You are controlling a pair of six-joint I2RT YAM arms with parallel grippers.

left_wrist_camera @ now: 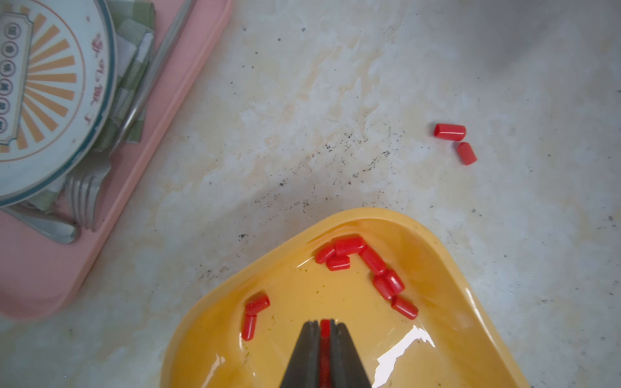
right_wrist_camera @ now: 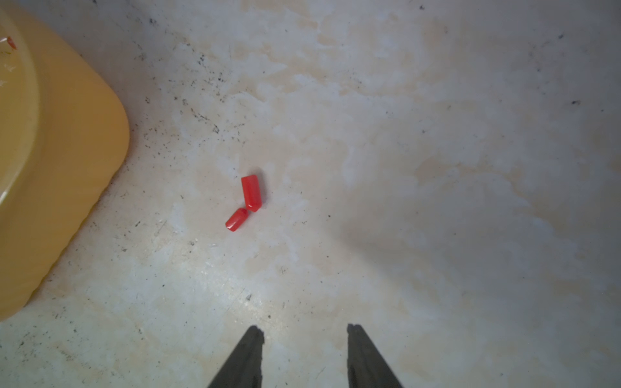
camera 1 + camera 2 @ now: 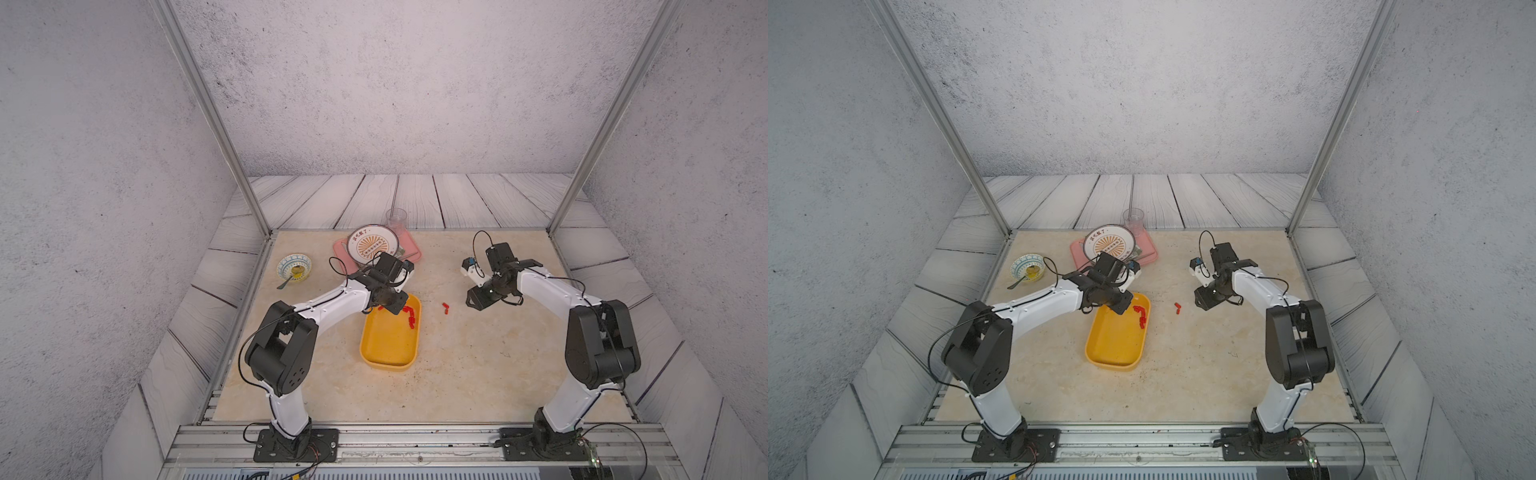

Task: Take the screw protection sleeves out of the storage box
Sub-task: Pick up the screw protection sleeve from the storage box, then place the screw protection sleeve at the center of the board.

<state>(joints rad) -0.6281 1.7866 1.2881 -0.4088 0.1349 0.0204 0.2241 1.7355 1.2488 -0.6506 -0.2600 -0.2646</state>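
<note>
Screw protection sleeves [image 1: 373,260]: most are lying inside the storage box [image 1: 369,215], strung along the wall of one rounded corner and touching one another. A separate pair [image 1: 255,304] is lying on the box floor nearby, end to end at an angle. Two loose sleeves [image 2: 252,193] are lying out on the tabletop [image 3: 478,365], touching at their tips, just beside the box on its right-arm side; both top views are showing them there [image 3: 445,307] [image 3: 1177,307].

Held sleeve [image 1: 324,324]: the left gripper [image 1: 324,327] is pinching it between its black fingers over the box floor. Cannot tell whether it is touching the floor.

Storage box: yellow, sitting flat near table centre [image 3: 388,345], its far end under the left wrist.

Right gripper [image 2: 305,332]: jaws standing apart, holding nothing, hovering over bare tabletop near the two loose sleeves.

Surroundings: a pink tray [image 1: 50,275] is sitting beyond the box, carrying a patterned plate [image 1: 67,100] and a fork [image 1: 84,198]. A clear cup [image 3: 396,219] is standing at the tray's far edge. A small patterned bowl [image 3: 294,268] with a spoon [image 3: 286,284] is sitting well off to the left.
</note>
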